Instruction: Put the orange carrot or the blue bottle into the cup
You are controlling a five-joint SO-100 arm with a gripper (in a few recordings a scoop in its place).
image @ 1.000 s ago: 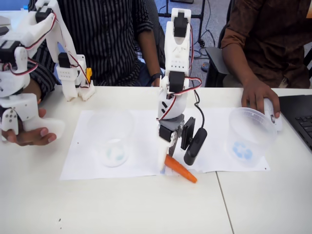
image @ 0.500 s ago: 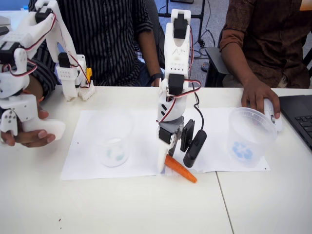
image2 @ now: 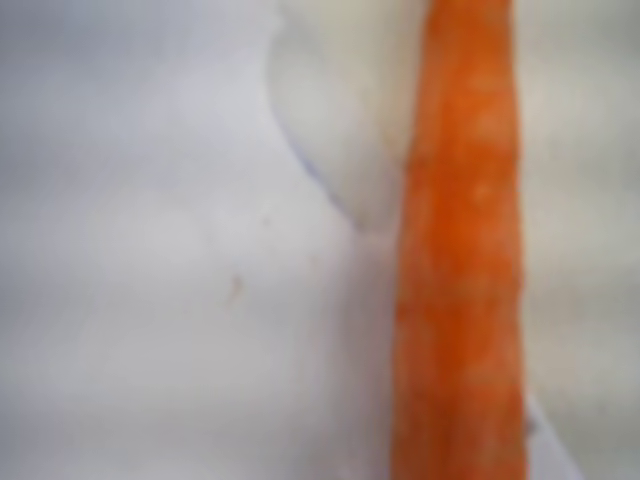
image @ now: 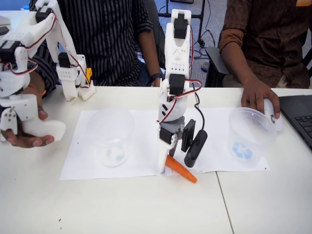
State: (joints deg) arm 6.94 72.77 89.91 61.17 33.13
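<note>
The orange carrot (image: 181, 169) lies on the white paper near the table's front, its tip pointing right and towards the front. My gripper (image: 175, 166) points down over its thick end and is open. The white finger (image: 162, 160) rests at the carrot's left end, and the black wrist camera is to the right above it. In the wrist view the carrot (image2: 460, 260) is a blurred orange bar beside the white finger (image2: 350, 100). The cup (image: 111, 136), clear with green-teal blotches on its base, stands upright to the left of the gripper.
A second clear cup (image: 248, 136) with a blue emblem stands at the right, and a person's hand (image: 258, 97) rests behind it. A laptop (image: 302, 119) sits at the right edge. Two people sit behind the table. The paper sheet (image: 141, 161) spans the middle.
</note>
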